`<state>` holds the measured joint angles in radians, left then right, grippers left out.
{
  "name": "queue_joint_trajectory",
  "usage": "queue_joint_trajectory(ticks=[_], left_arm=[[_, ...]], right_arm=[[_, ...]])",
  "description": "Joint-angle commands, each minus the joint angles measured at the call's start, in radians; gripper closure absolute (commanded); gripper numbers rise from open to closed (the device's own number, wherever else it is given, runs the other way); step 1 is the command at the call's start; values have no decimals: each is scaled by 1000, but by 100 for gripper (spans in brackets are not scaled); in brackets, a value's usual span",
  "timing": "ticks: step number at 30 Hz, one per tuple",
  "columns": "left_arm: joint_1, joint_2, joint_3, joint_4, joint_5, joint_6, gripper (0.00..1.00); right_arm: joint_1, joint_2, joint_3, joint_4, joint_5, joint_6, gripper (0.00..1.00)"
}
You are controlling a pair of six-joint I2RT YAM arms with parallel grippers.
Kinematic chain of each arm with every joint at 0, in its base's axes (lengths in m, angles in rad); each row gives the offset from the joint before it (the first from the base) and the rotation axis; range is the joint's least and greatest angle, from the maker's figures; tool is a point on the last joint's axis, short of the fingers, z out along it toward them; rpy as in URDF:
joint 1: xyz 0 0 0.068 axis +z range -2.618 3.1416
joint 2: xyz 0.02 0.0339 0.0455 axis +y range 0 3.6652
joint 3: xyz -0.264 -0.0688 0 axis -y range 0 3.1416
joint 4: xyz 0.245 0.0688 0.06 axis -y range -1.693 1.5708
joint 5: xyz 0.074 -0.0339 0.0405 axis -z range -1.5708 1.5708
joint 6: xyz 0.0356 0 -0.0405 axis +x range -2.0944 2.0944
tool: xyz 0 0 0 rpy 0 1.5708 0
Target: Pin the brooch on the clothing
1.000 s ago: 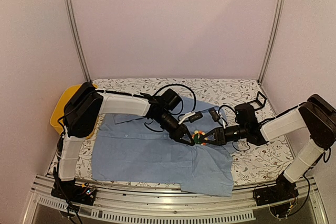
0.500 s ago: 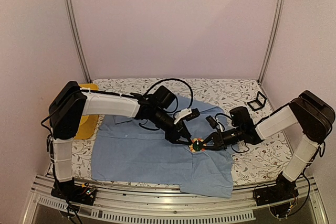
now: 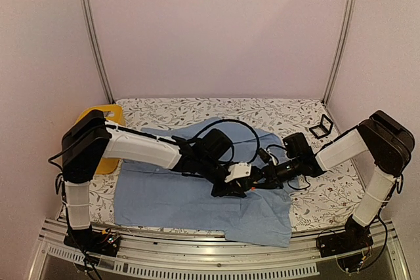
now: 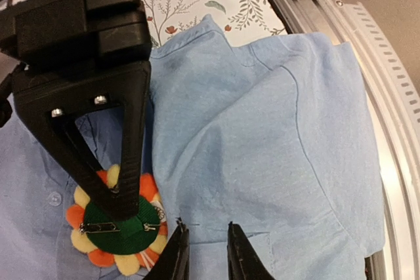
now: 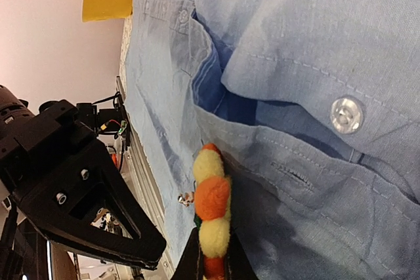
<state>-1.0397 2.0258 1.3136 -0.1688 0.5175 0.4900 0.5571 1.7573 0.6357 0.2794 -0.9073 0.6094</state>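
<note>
Right claw (image 5: 212,263) is clamped on the brooch (image 4: 120,226), green back up, over the shirt (image 4: 275,129) near a button. Left claw (image 4: 207,254), slightly parted, holds nothing. Basket (image 3: 113,115) contents hidden.

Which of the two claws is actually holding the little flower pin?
The right gripper: its fingertips clamp the brooch. The left gripper sits beside it, tips slightly apart, holding nothing.
</note>
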Motion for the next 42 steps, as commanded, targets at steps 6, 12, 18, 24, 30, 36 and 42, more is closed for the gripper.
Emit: queue_joint_trajectory(ticks=[6, 12, 18, 24, 30, 36, 42], left_arm=[[-17, 34, -80, 138, -158, 55, 82], [-34, 49, -118, 218, -214, 42, 79], [-50, 60, -117, 267, -277, 20, 77], [-54, 59, -110, 254, -307, 15, 100], [-54, 36, -71, 210, -326, -23, 100], [-51, 6, -59, 208, -323, -48, 100], [-44, 18, -35, 223, -377, -53, 100]], right_arm=[[3, 12, 16, -26, 23, -5, 100], [3, 19, 22, -26, 20, -12, 100], [3, 25, 24, -25, 18, -12, 100], [4, 28, 27, -27, 10, -9, 100], [3, 18, 22, -49, 14, -12, 100], [3, -16, 24, -111, 36, -37, 100], [7, -40, 24, -135, 30, -52, 100]])
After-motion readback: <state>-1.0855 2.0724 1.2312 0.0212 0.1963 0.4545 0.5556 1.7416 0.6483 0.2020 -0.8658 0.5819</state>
